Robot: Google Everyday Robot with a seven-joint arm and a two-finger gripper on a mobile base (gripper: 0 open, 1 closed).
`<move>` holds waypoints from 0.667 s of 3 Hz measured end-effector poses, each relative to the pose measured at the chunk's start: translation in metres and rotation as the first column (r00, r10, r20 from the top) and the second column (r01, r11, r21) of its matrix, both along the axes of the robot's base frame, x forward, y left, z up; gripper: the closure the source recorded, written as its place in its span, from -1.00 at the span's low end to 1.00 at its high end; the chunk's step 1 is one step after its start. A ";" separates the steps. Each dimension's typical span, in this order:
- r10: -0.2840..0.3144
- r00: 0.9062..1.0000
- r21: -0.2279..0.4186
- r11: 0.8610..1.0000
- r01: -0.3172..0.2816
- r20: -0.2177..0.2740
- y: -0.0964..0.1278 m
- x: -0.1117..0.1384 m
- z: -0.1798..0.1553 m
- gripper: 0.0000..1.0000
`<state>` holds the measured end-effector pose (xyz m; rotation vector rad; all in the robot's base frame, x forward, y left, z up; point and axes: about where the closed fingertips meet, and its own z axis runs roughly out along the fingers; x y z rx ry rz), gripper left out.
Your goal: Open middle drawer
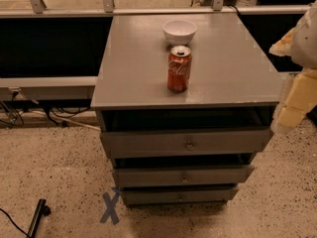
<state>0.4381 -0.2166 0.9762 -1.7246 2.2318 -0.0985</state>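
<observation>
The grey cabinet [148,90] has three flat-fronted drawers stacked below its top. The middle drawer [148,176] is the second one, with a small round metal knob [184,178] at its centre. A dark gap shows above its front. The upper drawer [148,144] has its own knob [189,144], and it too has a dark gap above it. The lowest drawer [148,196] is the narrowest. My gripper [291,105] is pale and yellowish. It hangs at the right edge of the view, beside the cabinet's right front corner, higher than the upper drawer, and touches no knob.
A red cola can [179,69] and a white bowl [179,31] stand on the cabinet top. A blue tape X [110,207] marks the speckled floor at the lower left. A black object with a cable [37,217] lies near it. A rail and dark panels run behind.
</observation>
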 end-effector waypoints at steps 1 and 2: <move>0.000 1.000 0.000 1.000 0.000 0.000 0.000 0.000 0.000 -1.00; -0.002 1.000 0.014 1.000 0.002 -0.003 0.002 0.000 -0.003 -1.00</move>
